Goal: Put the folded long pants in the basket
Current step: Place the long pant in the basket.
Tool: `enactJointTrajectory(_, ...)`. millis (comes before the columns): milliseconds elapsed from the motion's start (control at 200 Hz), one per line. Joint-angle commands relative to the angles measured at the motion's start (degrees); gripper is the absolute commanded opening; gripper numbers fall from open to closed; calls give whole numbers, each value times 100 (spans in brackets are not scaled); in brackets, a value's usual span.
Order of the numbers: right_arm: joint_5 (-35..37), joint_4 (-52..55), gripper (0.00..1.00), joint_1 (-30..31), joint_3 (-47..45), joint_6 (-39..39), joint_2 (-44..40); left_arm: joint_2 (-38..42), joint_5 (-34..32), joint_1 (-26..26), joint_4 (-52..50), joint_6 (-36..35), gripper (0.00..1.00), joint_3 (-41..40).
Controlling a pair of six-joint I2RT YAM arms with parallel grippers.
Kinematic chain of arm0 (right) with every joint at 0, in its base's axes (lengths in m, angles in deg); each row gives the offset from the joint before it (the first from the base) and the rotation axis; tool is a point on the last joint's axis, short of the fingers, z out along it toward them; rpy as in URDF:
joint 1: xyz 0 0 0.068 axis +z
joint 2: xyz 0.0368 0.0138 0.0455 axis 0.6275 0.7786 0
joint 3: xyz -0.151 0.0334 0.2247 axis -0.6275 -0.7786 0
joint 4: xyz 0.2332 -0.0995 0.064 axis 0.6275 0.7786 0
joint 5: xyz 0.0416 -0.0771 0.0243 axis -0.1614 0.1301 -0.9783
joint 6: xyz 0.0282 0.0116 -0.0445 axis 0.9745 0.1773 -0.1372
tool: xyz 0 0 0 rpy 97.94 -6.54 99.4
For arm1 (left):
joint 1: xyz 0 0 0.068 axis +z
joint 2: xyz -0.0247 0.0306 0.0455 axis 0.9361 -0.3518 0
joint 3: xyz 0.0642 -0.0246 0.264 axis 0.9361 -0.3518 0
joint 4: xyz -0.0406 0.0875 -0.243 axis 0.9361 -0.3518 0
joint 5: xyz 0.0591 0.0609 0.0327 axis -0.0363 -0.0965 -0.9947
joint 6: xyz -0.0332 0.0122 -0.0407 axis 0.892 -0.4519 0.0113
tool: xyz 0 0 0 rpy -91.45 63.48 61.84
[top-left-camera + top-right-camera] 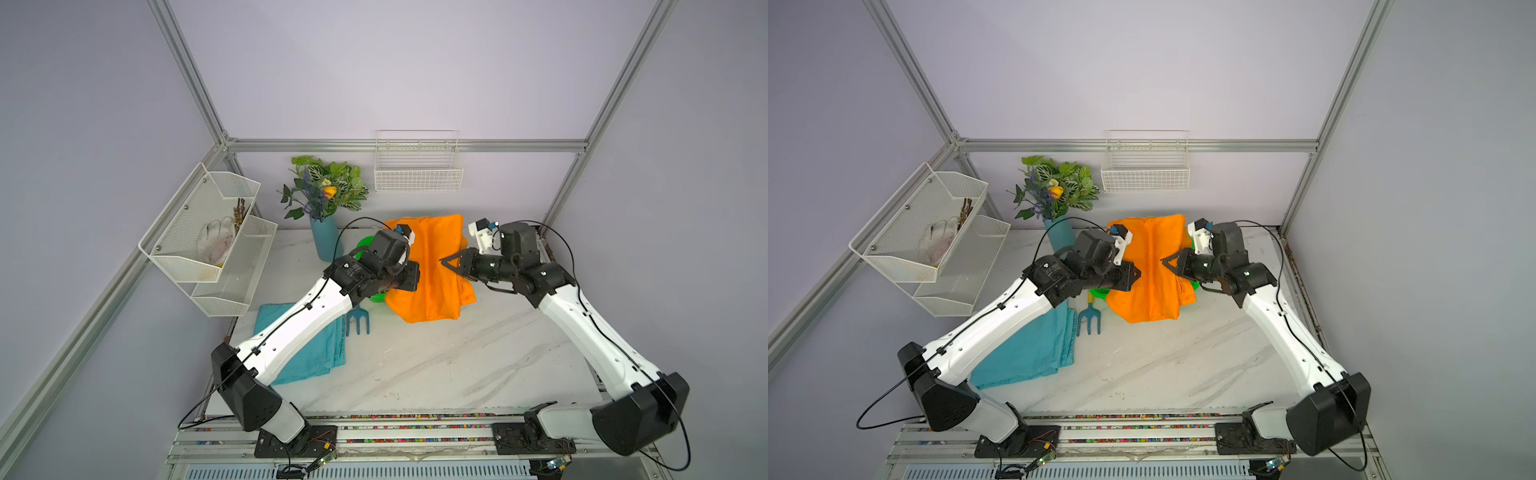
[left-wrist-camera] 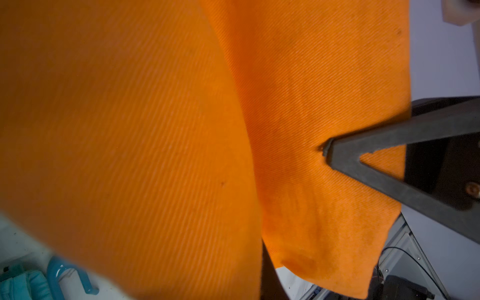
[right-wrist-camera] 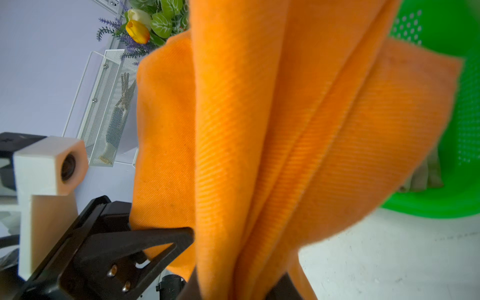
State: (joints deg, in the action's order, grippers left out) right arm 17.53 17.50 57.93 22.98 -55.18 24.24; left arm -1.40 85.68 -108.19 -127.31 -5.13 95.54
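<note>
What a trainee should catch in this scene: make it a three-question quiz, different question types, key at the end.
1. True or false: the teal pants are already in the green basket.
2. Which tool lies beside the teal pants? A: blue garden fork; B: scissors; C: spoon.
3. Fill in: the left gripper and right gripper are both shut on the ____.
Key: 1 false, they lie on the table; 2 A; 3 orange pants.
</note>
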Motion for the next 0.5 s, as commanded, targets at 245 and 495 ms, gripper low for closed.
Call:
enactJointTrajectory(245, -79, 277, 0, -230, 1592, -641, 2084, -1447, 1184, 1224, 251, -512, 6, 1320)
enactJointTrajectory(495, 173, 263, 0, -439, 1735, -761, 2986, -2131, 1319, 1728, 331, -488, 5, 1387)
